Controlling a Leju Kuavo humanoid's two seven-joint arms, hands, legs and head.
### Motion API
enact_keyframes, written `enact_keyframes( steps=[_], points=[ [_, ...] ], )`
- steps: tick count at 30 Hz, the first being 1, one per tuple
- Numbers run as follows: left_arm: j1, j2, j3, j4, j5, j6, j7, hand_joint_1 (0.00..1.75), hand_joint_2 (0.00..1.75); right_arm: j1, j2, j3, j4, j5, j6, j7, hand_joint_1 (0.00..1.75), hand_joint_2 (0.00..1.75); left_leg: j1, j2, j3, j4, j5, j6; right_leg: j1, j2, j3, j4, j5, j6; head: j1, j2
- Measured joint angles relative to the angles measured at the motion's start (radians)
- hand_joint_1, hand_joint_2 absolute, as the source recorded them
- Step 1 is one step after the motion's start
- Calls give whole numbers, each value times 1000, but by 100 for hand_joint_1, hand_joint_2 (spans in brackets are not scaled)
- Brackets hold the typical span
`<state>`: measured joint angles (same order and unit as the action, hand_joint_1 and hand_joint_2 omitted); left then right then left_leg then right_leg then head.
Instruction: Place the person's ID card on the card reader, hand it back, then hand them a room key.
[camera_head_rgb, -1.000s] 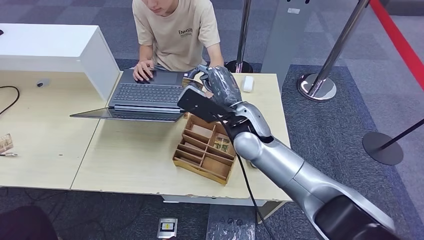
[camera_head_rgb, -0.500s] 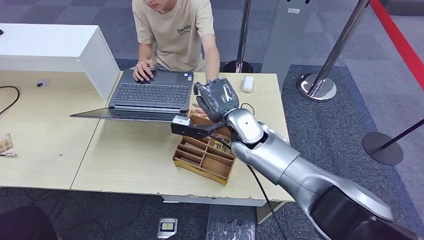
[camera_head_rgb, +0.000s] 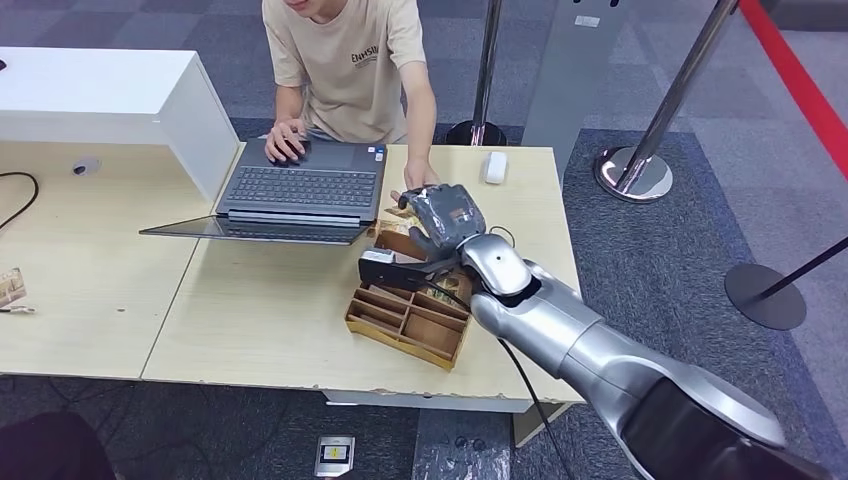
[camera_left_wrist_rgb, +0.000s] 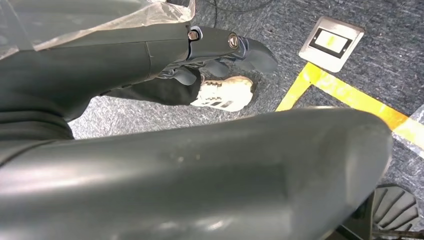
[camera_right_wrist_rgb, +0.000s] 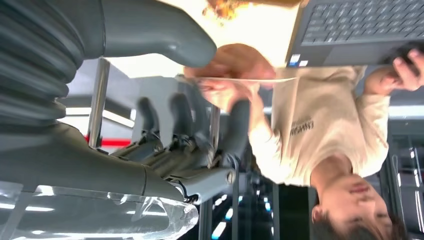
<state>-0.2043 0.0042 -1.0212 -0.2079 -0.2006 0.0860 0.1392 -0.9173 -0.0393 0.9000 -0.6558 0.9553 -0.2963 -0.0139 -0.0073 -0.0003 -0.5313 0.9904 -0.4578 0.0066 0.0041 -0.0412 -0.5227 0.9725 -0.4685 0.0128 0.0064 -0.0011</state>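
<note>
My right hand (camera_head_rgb: 445, 215) hovers over the far end of the wooden organiser (camera_head_rgb: 405, 315), fingers stretched toward the person (camera_head_rgb: 345, 60). The person's hand (camera_head_rgb: 412, 185) reaches across the table and meets my fingertips. In the right wrist view a thin card (camera_right_wrist_rgb: 250, 79) shows edge-on, pinched in the person's hand (camera_right_wrist_rgb: 227, 60). It lies between my thumb (camera_right_wrist_rgb: 150, 35) and my dark fingers (camera_right_wrist_rgb: 177, 115), and the thumb stands apart from it. My left hand (camera_left_wrist_rgb: 225, 47) hangs beside my body above the floor, holding nothing.
An open laptop (camera_head_rgb: 300, 185) lies before the person, who keeps the other hand on it. A small white device (camera_head_rgb: 495, 165) sits near the table's far right edge. A white box (camera_head_rgb: 110, 95) stands at the far left. Stanchion bases (camera_head_rgb: 632, 172) stand on the carpet to the right.
My right hand has come down from beside the laptop and turned its fingers toward the person. The person's arm has stretched out to meet it.
</note>
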Motion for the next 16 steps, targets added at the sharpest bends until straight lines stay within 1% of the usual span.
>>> enact_keyframes(
  steps=[3, 6, 9, 13, 15, 16],
  points=[
    [7, 0, 0, 0, 2, 1, 4, 0, 0, 16, 0, -19, 3, -97, -27, -31, 0, 0, 0, 0, 0, 0, 0, 0, 0, 0, 0, 0, 0, 0, 0, 0],
    [16, 0, 0, 0, 5, 6, 5, 0, 0, 41, 0, -59, -9, -229, -84, -73, 0, 0, 0, 0, 0, 0, 0, 0, 0, 0, 0, 0, 0, 0, 0, 0],
    [23, 0, 2, 0, 12, 16, 5, 0, 0, 75, 1, -112, -41, -354, -123, -111, 0, 0, 0, 0, 0, 0, 0, 0, 0, 0, 0, 0, 0, 0, 0, 0],
    [31, 0, 6, 0, 22, 29, 5, 0, 0, 132, 3, -186, -105, -545, -142, -156, 0, 0, 0, 0, 0, 0, 0, 0, 0, 0, 0, 0, 0, 0, 0, 0],
    [36, 1, 7, 0, 25, 37, 5, 0, 0, 170, 4, -224, -150, -670, -141, -182, 0, 0, 0, 0, 0, 0, 0, 0, 0, 0, 0, 0, 0, 0, 0, 0],
    [37, 1, 7, 0, 26, 39, 5, 0, 0, 181, 4, -235, -162, -702, -141, -188, 0, 0, 0, 0, 0, 0, 0, 0, 0, 0, 0, 0, 0, 0, 0, 0]
  ],
)
